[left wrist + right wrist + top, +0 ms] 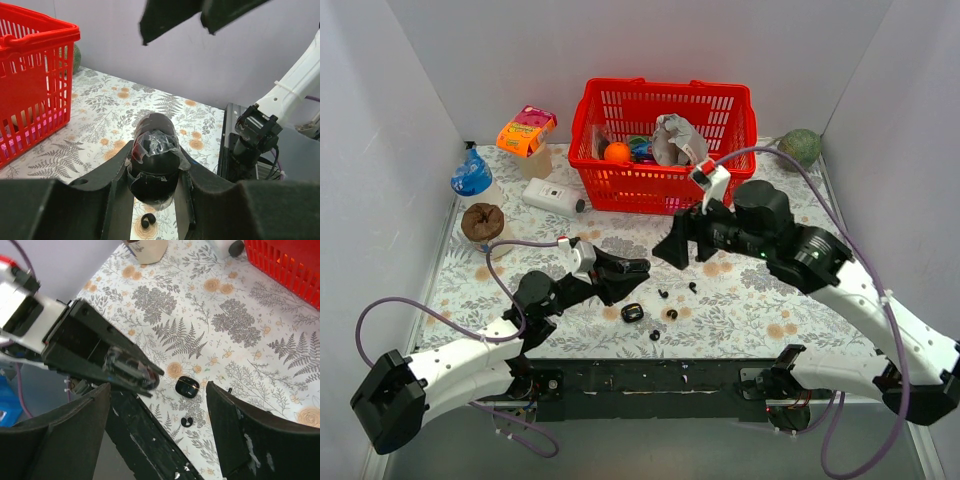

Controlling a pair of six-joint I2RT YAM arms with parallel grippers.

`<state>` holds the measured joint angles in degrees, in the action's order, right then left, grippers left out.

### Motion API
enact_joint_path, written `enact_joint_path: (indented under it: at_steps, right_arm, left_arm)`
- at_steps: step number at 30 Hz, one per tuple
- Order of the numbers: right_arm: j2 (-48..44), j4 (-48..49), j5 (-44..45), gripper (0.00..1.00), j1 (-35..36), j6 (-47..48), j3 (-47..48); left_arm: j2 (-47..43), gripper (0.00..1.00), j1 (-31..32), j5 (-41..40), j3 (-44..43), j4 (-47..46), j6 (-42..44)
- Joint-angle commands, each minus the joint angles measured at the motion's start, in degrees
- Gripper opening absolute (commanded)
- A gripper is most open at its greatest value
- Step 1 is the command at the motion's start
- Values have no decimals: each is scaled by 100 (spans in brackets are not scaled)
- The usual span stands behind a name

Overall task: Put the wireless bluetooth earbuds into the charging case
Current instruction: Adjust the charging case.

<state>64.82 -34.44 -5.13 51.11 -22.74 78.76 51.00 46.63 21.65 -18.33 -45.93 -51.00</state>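
Observation:
The black oval charging case (632, 313) lies on the flowered table near the front edge; it also shows in the right wrist view (187, 386). Several tiny black earbuds lie loose around it: one (663, 294), another (692, 287), a third (671, 314). One earbud (187, 421) sits just in front of the case, and one (148, 220) shows below my left fingers. My left gripper (638, 268) hangs just behind and above the case, holding a rounded black thing (155, 130) wrapped in clear film. My right gripper (682, 250) is open and empty, hovering above the case (159, 386).
A red basket (590, 130) with odds and ends stands at the back. A white bottle (555, 197), a blue-capped bottle (475, 180), an orange packet (527, 130) and a brown lump (482, 222) sit at the back left. The black base rail (660, 380) runs along the front edge.

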Motion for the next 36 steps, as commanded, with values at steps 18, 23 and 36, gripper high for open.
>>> enact_joint_path:
  at_steps: [18,23,36]
  right_arm:
    - [-611,754,-76,1,1050,1141,-1030]
    - [-444,684,160,1,1050,1088,-1029]
    - [-321,692,776,1,1050,868,-924]
  left_arm:
    - [208,0,-5,410,-734,893,-710]
    - [191,0,-5,533,-655,726,-622]
    - [-20,0,30,692,-479,699,-419]
